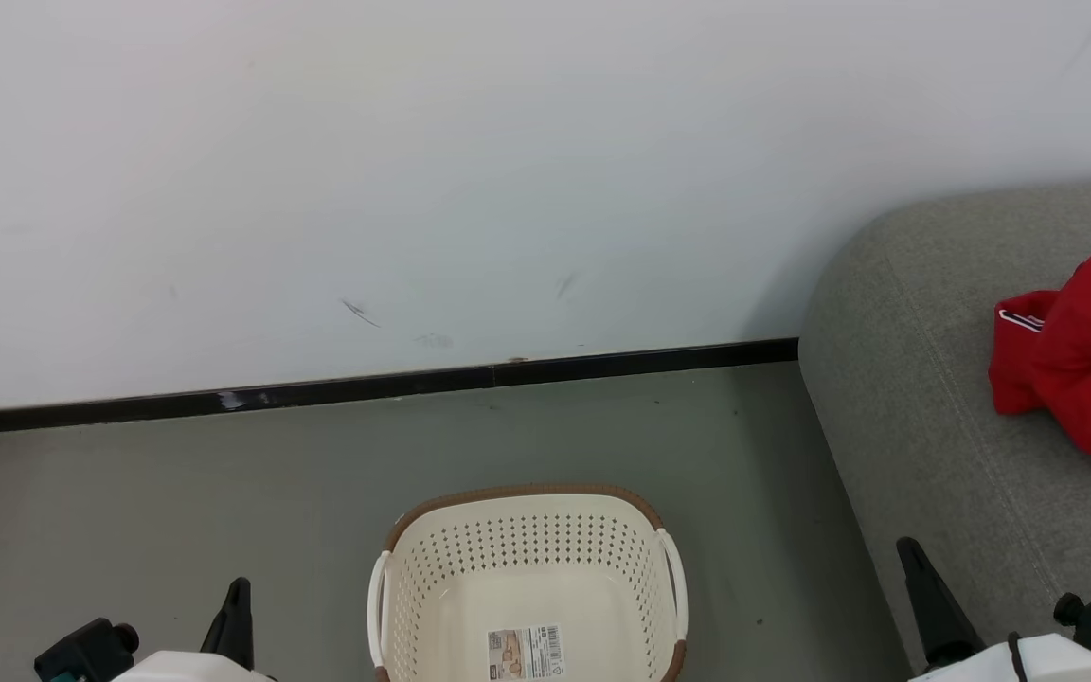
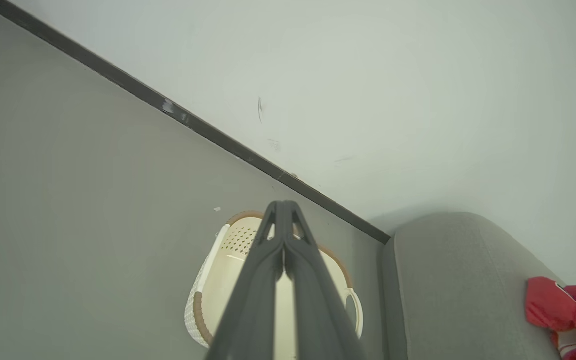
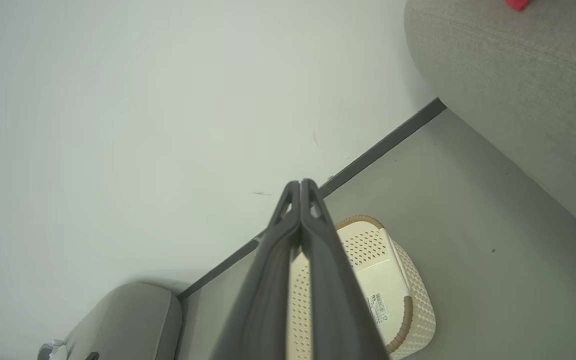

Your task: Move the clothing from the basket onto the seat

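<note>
The cream basket (image 1: 527, 559) with its brown rim stands on the floor at the bottom centre of the head view, holding nothing but a paper label (image 1: 526, 652) on its bottom. Red clothing (image 1: 1081, 355) with white trim lies bunched on the grey seat (image 1: 924, 426) at the right. In the left wrist view the clothing (image 2: 568, 310) sits on the seat (image 2: 458, 280) to the right of the basket (image 2: 218, 280). My left gripper (image 2: 283, 206) is shut, low and left of the basket. My right gripper (image 3: 300, 184) is shut, held near the seat's front with the basket (image 3: 378, 270) to its left.
A white wall (image 1: 508, 170) with a black baseboard (image 1: 366, 386) runs behind the basket. Grey floor (image 1: 176, 493) spreads to the left. Another grey cushion (image 3: 128, 315) shows at the lower left of the right wrist view.
</note>
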